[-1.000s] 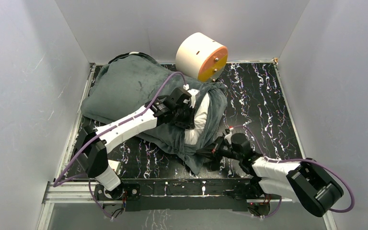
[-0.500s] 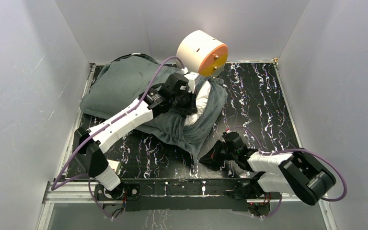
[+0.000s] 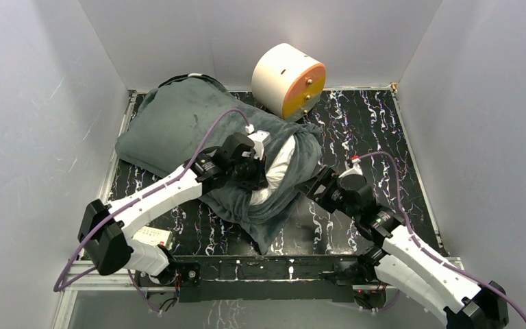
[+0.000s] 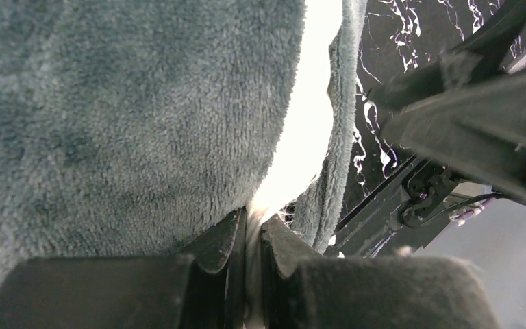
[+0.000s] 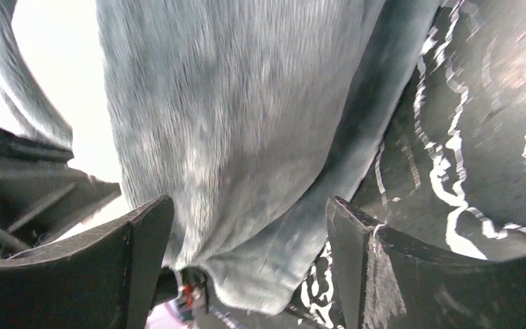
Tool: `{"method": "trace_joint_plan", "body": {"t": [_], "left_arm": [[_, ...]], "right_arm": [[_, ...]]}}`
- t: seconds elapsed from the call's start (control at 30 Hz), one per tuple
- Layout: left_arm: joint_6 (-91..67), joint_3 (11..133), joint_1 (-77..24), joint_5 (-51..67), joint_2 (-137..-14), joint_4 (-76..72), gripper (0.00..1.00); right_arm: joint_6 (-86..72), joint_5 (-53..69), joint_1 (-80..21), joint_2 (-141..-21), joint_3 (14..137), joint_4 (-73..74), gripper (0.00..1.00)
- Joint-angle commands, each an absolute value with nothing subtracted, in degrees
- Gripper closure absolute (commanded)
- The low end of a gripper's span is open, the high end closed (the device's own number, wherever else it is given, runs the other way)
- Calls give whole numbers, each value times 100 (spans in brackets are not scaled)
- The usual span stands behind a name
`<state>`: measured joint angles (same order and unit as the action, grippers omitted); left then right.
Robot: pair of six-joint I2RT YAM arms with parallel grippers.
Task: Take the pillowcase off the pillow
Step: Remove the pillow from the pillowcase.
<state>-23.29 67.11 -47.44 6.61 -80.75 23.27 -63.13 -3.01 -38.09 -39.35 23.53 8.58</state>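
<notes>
The dark grey pillowcase (image 3: 178, 127) lies over the back left of the table, its open end bunched toward the middle. A strip of the white pillow (image 3: 279, 164) shows in that opening. My left gripper (image 3: 255, 179) is at the opening, shut on a fold of the white pillow (image 4: 308, 116), with grey plush (image 4: 109, 123) to its left. My right gripper (image 3: 317, 186) stands open just right of the pillowcase's edge. In the right wrist view its fingers (image 5: 144, 233) are spread wide before a hanging grey fold (image 5: 246, 123), not touching it.
A cream cylinder with an orange face (image 3: 289, 81) sits at the back, close to the pillowcase. A small white box (image 3: 152, 237) lies by the left arm's base. Grey walls enclose the black marbled table (image 3: 370, 130) on three sides.
My right gripper opened, let go of the pillowcase's near corner, and moved up to its right edge. My left gripper pushed away with the pillow, then drew back nearer.
</notes>
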Motion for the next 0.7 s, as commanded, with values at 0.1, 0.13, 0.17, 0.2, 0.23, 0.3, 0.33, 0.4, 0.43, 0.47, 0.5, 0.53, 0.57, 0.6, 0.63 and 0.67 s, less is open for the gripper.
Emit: {"method": "trace_joint_plan", "body": {"t": [0.1, 0.13, 0.17, 0.2, 0.23, 0.3, 0.33, 0.4, 0.43, 0.47, 0.5, 0.53, 0.57, 0.6, 0.63, 0.67], "left_arm": [[-2586, 5963, -4749, 689, -7296, 2330, 100], [-2603, 5921, -4765, 686, -7262, 2329, 100], [-2595, 5900, -4773, 667, -7241, 2329, 100], [-2597, 5882, -4805, 555, -7205, 2350, 100], [-2730, 5786, -4982, -406, -6961, 2395, 100], [-2778, 5719, -5010, -769, -6768, 2407, 100], [-2806, 5714, -5010, -959, -6682, 2460, 100], [-2881, 5678, -5013, -1391, -6476, 2622, 100], [-2916, 5651, -5010, -1660, -6372, 2711, 100], [-2937, 5633, -5010, -1821, -6267, 2803, 100], [-2943, 5607, -5010, -1903, -6160, 2870, 100], [-2914, 5572, -5010, -1918, -6035, 2911, 100], [-2886, 5552, -5010, -1880, -5991, 2915, 100], [-2849, 5519, -5010, -1815, -5942, 2930, 100], [-2832, 5512, -5010, -1744, -5929, 2952, 100], [-2830, 5492, -5010, -1654, -5925, 2961, 100]], "right_arm": [[-4833, -210, -3545, -5176, 3904, 948, 15], [-4716, -113, -3537, -5440, 4077, 896, 17], [-4595, -61, -3511, -5695, 4226, 859, 21], [-4489, -116, -3473, -5940, 4372, 884, 27], [-4192, -498, -3203, -6609, 4694, 1249, 44], [-4036, -503, -2803, -6970, 4728, 1429, 73], [-3971, -400, -2514, -7036, 4666, 1451, 90], [-3886, -159, -1873, -6989, 4400, 1262, 100], [-3818, 123, -1505, -6933, 4280, 1053, 100], [-3756, 354, -1213, -6902, 4170, 910, 100], [-3641, 628, -954, -6935, 4111, 781, 100], [-3523, 921, -723, -7136, 4149, 772, 100], [-3431, 1130, -663, -7308, 4219, 899, 100], [-3346, 1319, -656, -7554, 4333, 1046, 100], [-3310, 1570, -654, -7822, 4310, 1027, 100], [-3321, 1932, -656, -8062, 4203, 871, 100]]}}
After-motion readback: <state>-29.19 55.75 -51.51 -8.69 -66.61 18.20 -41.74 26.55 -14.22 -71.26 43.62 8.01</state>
